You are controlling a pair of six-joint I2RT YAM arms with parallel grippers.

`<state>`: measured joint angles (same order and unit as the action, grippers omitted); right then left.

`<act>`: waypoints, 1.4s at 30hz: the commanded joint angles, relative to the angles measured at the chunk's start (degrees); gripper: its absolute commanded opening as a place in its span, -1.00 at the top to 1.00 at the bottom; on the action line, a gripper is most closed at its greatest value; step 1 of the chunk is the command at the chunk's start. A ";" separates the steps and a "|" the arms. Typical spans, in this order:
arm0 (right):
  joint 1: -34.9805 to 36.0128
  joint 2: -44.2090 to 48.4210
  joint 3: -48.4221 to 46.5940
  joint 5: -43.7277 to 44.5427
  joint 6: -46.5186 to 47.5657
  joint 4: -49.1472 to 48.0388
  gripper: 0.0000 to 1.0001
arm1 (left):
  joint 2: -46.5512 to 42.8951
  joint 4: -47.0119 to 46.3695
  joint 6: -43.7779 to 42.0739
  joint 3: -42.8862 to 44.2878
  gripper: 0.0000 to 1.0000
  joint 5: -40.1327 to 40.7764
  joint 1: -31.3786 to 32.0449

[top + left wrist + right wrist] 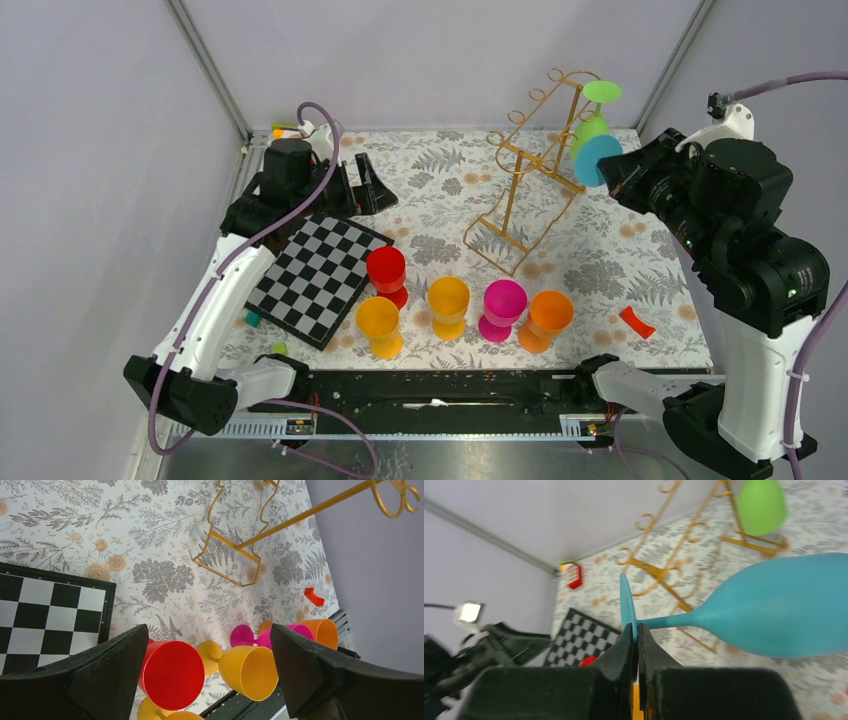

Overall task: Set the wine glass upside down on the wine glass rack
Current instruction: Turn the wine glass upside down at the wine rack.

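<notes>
The gold wire wine glass rack (528, 172) stands at the back right of the flowered table; the right wrist view shows its curled hooks (664, 572), the left wrist view its base (227, 555). A green wine glass (593, 112) hangs on it upside down. My right gripper (636, 630) is shut on the edge of the round foot of a blue wine glass (784, 612), held in the air with its stem roughly level, just right of the rack (598, 160). My left gripper (209, 630) is open and empty at the back left (365, 188).
Several plastic wine glasses stand near the front: red (386, 270), two yellow (378, 322) (448, 302), magenta (503, 305), orange (547, 318). A chessboard (318, 275) lies front left. A small red piece (636, 321) lies front right. Walls enclose the table.
</notes>
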<state>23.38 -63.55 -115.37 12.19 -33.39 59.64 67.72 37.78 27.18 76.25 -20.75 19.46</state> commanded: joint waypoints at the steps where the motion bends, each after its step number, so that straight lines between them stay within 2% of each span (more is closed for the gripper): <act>1: -2.96 -0.88 0.70 6.78 5.10 6.72 1.00 | 0.63 0.55 -3.34 -0.40 -0.98 -1.35 0.35; 5: -7.53 -0.77 4.33 0.96 4.44 6.90 1.00 | 0.87 2.32 -4.30 -0.49 -0.98 -0.98 0.40; 12: -16.69 -0.55 11.74 -16.08 -2.71 1.94 1.00 | 1.26 3.49 -6.02 -0.20 -0.98 -0.35 0.40; 18: -26.20 -1.62 13.46 -26.35 -7.26 -0.07 1.00 | 1.74 3.63 -5.70 0.18 -0.98 -0.67 0.40; 21: -27.83 -1.78 14.12 -28.01 -8.70 -1.81 1.00 | 2.09 3.66 -5.55 0.59 -0.98 -0.91 0.40; 27: -30.05 -1.15 20.57 -35.00 -15.11 -11.24 1.00 | 2.82 3.68 -6.36 1.57 -0.98 -3.12 0.40; 33: -33.04 -1.53 23.13 -35.80 -20.78 -15.29 1.00 | 3.03 3.97 -7.22 1.99 -0.98 -6.08 0.47; 37: -35.89 -1.16 27.12 -38.30 -27.02 -21.52 1.00 | 3.19 3.95 -7.23 2.53 -0.98 -6.38 0.49; 42: -37.20 -1.17 28.71 -36.19 -30.01 -24.74 1.00 | 3.75 3.89 -6.71 3.43 -0.98 -7.31 0.49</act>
<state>-12.93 -65.30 -86.91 -23.57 -58.87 41.04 71.16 43.68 20.97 76.44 -25.76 19.81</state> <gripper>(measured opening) 0.025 0.989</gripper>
